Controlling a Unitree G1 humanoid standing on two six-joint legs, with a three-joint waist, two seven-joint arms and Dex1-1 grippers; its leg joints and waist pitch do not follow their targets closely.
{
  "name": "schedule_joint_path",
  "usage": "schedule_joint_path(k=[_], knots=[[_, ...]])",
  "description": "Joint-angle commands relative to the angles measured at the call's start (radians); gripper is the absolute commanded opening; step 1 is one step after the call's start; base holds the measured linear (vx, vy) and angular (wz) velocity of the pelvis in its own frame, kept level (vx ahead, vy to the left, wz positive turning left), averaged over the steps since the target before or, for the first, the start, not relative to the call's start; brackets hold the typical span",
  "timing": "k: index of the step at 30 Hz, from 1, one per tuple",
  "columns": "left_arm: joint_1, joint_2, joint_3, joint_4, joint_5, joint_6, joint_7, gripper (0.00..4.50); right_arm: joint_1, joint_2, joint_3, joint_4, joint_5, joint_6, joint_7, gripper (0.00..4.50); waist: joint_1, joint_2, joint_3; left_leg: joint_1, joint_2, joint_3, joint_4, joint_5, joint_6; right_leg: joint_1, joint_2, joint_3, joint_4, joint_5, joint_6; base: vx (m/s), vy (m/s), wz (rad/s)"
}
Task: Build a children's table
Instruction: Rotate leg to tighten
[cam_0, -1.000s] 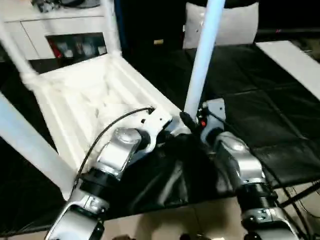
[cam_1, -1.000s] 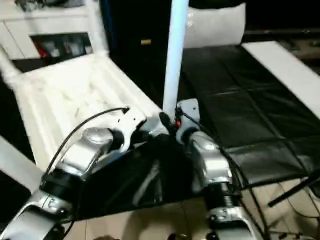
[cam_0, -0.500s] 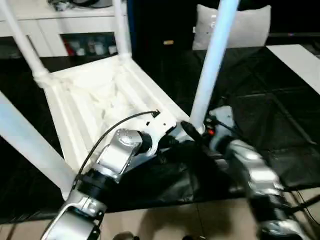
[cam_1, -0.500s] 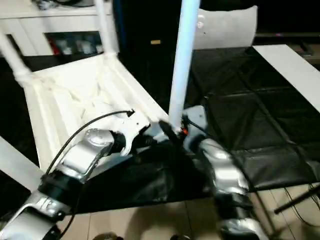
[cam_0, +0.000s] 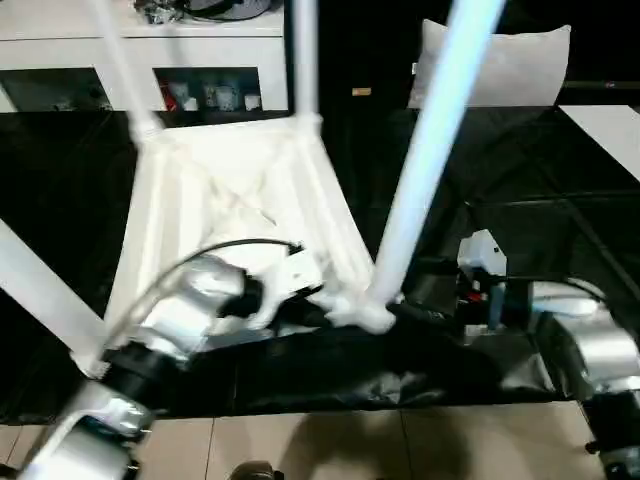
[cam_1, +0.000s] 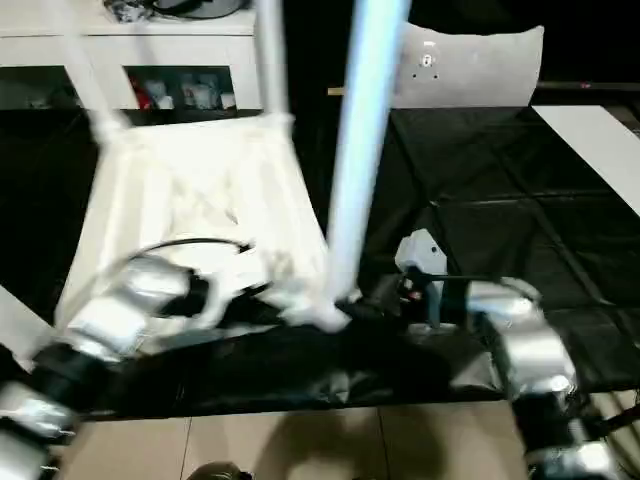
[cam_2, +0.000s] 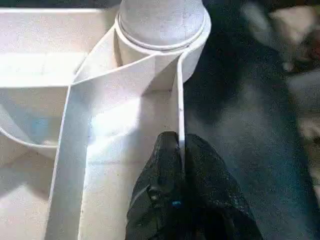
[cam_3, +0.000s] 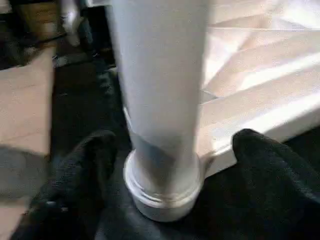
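Left pincer (cam_2: 181, 150) clamps the upturned top's rim (cam_2: 180, 105) to steady it; right pincer (cam_3: 170, 165) spread open around the seated leg (cam_3: 160, 90).

The white rectangular plastic table top (cam_0: 230, 210), ribbed side up, is looking smooth and faintly shiny, its thin ribs catching light. The long white tapered tube leg (cam_3: 160, 90) is showing a smooth matt plastic skin. The black sheet (cam_0: 520, 230) beneath is gleaming like wrinkled glossy film. The silver forearms (cam_0: 590, 345) are shining like brushed metal. The left tool's (cam_2: 181, 165) black fingers (cam_2: 165, 165) are appearing matt, slightly grainy.
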Motion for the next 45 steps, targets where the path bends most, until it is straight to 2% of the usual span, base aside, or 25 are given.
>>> schedule_joint_path(k=[1,5,6,10,11,13,16,19,26,28,29,32,34,35,36,37,39,41,42,44,45], knots=[[-0.025,-0.009,-0.057,-0.032,-0.013,-0.049,-0.088,0.0,-0.026,-0.013,0.028,0.006,0.015,0.024,0.073,3.48,-0.01,-0.018,-0.075,0.002,0.078,-0.027,-0.073,-0.051,0.106,0.062,-0.099,0.086,-0.08,-0.322,-0.063,0.0,0.0,0.0],[-0.034,0.0,-0.067,-0.02,-0.01,-0.076,-0.116,0.0,-0.034,-0.019,0.052,0.014,0.015,0.028,0.117,3.29,-0.007,-0.018,-0.075,0.001,0.077,-0.026,-0.073,-0.052,0.102,0.063,-0.102,0.087,-0.083,-0.341,-0.056,0.0,0.0,0.0],[-0.038,0.004,-0.071,-0.013,-0.008,-0.09,-0.132,0.0,-0.04,-0.017,0.063,0.022,0.013,0.02,0.134,3.04,-0.007,-0.02,-0.074,0.001,0.075,-0.026,-0.074,-0.056,0.099,0.062,-0.102,0.085,-0.085,-0.353,-0.05,0.0,0.0,0.0],[-0.046,0.01,-0.074,-0.002,-0.009,-0.107,-0.151,0.0,-0.051,-0.012,0.083,0.027,0.02,0.026,0.162,2.74,-0.011,-0.022,-0.072,-0.002,0.072,-0.025,-0.075,-0.061,0.093,0.064,-0.1,0.084,-0.09,-0.382,-0.027,0.0,0.0,0.0],[-0.049,0.01,-0.075,0.002,-0.008,-0.112,-0.155,0.0,-0.054,-0.011,0.089,0.026,0.023,0.034,0.175,2.51,-0.015,-0.024,-0.072,-0.002,0.073,-0.027,-0.075,-0.061,0.09,0.064,-0.1,0.083,-0.09,-0.382,-0.025,0.0,0.0,0.0],[-0.051,0.01,-0.075,0.004,-0.009,-0.113,-0.156,0.0,-0.053,-0.012,0.094,0.023,0.023,0.039,0.185,2.51,-0.015,-0.022,-0.073,-0.001,0.072,-0.026,-0.075,-0.062,0.09,0.064,-0.1,0.083,-0.09,-0.382,-0.025,0.0,0.0,0.0],[-0.054,0.01,-0.076,0.008,-0.01,-0.117,-0.158,0.0,-0.053,-0.012,0.098,0.022,0.026,0.048,0.198,2.1,-0.016,-0.024,-0.072,0.0,0.073,-0.027,-0.076,-0.059,0.091,0.063,-0.099,0.083,-0.089,-0.376,-0.027,0.0,0.0,0.0],[-0.054,0.009,-0.073,0.015,-0.012,-0.119,-0.158,0.0,-0.05,-0.011,0.104,0.018,0.03,0.059,0.209,2.0,-0.016,-0.024,-0.071,0.001,0.073,-0.026,-0.076,-0.065,0.088,0.063,-0.1,0.083,-0.092,-0.386,-0.024,0.0,0.0,0.0],[-0.049,-0.036,-0.024,0.005,-0.023,-0.023,-0.044,0.0,-0.007,0.02,0.085,-0.062,0.074,0.16,0.138,1.91,-0.016,-0.022,-0.069,0.002,0.075,-0.027,-0.077,-0.065,0.08,0.062,-0.099,0.082,-0.092,-0.384,-0.028,0.0,0.0,0.0],[-0.046,-0.069,-0.002,-0.003,-0.025,0.027,0.023,0.0,0.013,0.041,0.084,-0.089,0.067,0.19,0.077,1.91,-0.015,-0.022,-0.065,0.004,0.071,-0.026,-0.079,-0.087,0.072,0.062,-0.101,0.081,-0.102,-0.428,-0.014,0.0,0.0,0.0],[-0.045,-0.094,0.013,-0.009,-0.029,0.059,0.066,0.0,0.024,0.058,0.084,-0.102,0.058,0.199,0.038,1.91,-0.015,-0.022,-0.063,0.011,0.073,-0.026,-0.08,-0.1,0.061,0.058,-0.102,0.079,-0.108,-0.451,-0.009,0.0,0.0,0.0],[-0.049,-0.149,0.039,-0.013,-0.028,0.116,0.159,0.0,0.038,0.098,0.087,-0.115,0.032,0.208,-0.05,1.91,-0.03,-0.025,-0.06,0.007,0.064,-0.027,-0.081,-0.121,0.045,0.064,-0.1,0.07,-0.12,-0.514,0.028,0.0,0.0,0.0],[-0.058,-0.189,0.052,-0.005,-0.02,0.155,0.224,0.0,0.036,0.14,0.086,-0.104,0.002,0.21,-0.136,1.91,-0.042,-0.024,-0.055,0.009,0.063,-0.028,-0.081,-0.139,0.039,0.06,-0.098,0.062,-0.132,-0.549,0.045,0.0,0.0,0.0],[-0.066,-0.209,0.059,0.005,-0.014,0.17,0.257,0.0,0.03,0.167,0.083,-0.089,-0.022,0.204,-0.19,1.91,-0.053,-0.027,-0.057,0.008,0.061,-0.031,-0.081,-0.146,0.032,0.067,-0.099,0.056,-0.134,-0.563,0.059,0.0,0.0,0.0],[-0.073,-0.224,0.065,0.016,-0.01,0.18,0.284,0.0,0.024,0.19,0.079,-0.076,-0.037,0.202,-0.235,1.91,-0.057,-0.024,-0.057,0.007,0.061,-0.033,-0.082,-0.148,0.031,0.069,-0.1,0.055,-0.135,-0.56,0.061,0.0,0.0,0.0],[-0.074,-0.227,0.066,0.018,-0.009,0.182,0.289,0.0,0.022,0.195,0.078,-0.073,-0.04,0.202,-0.243,1.9,-0.072,-0.023,-0.059,0.006,0.06,-0.033,-0.082,-0.15,0.032,0.07,-0.099,0.051,-0.138,-0.542,0.06,0.0,0.0,0.0],[-0.099,-0.28,0.094,0.056,0.008,0.208,0.391,0.0,-0.012,0.283,0.06,-0.012,-0.102,0.194,-0.441,1.89,-0.095,-0.022,-0.059,0.003,0.06,-0.037,-0.083,-0.148,0.033,0.07,-0.099,0.052,-0.135,-0.512,0.045,0.0,0.0,0.0],[-0.109,-0.3,0.106,0.07,0.013,0.213,0.43,0.0,-0.029,0.322,0.048,0.017,-0.116,0.192,-0.518,1.89,-0.104,-0.021,-0.06,0.005,0.056,-0.035,-0.081,-0.142,0.037,0.069,-0.1,0.054,-0.135,-0.503,0.033,0.0,0.0,0.0],[-0.115,-0.316,0.116,0.079,0.017,0.216,0.46,0.0,-0.044,0.356,0.037,0.038,-0.126,0.194,-0.578,1.89,-0.109,-0.016,-0.06,0.006,0.055,-0.036,-0.081,-0.144,0.039,0.068,-0.101,0.054,-0.136,-0.505,0.025,0.0,0.0,0.0],[-0.121,-0.349,0.128,0.077,0.024,0.214,0.501,0.0,-0.101,0.479,-0.017,0.115,-0.143,0.202,-0.786,1.89,-0.118,-0.014,-0.062,0.005,0.06,-0.039,-0.084,-0.14,0.039,0.069,-0.102,0.057,-0.132,-0.483,0.008,0.0,0.0,0.0],[-0.121,-0.353,0.125,0.073,0.025,0.214,0.502,0.0,-0.112,0.503,-0.029,0.129,-0.144,0.196,-0.818,1.89,-0.125,-0.014,-0.065,0.0,0.063,-0.041,-0.086,-0.127,0.037,0.07,-0.104,0.061,-0.123,-0.447,-0.01,0.0,0.0,0.0]])
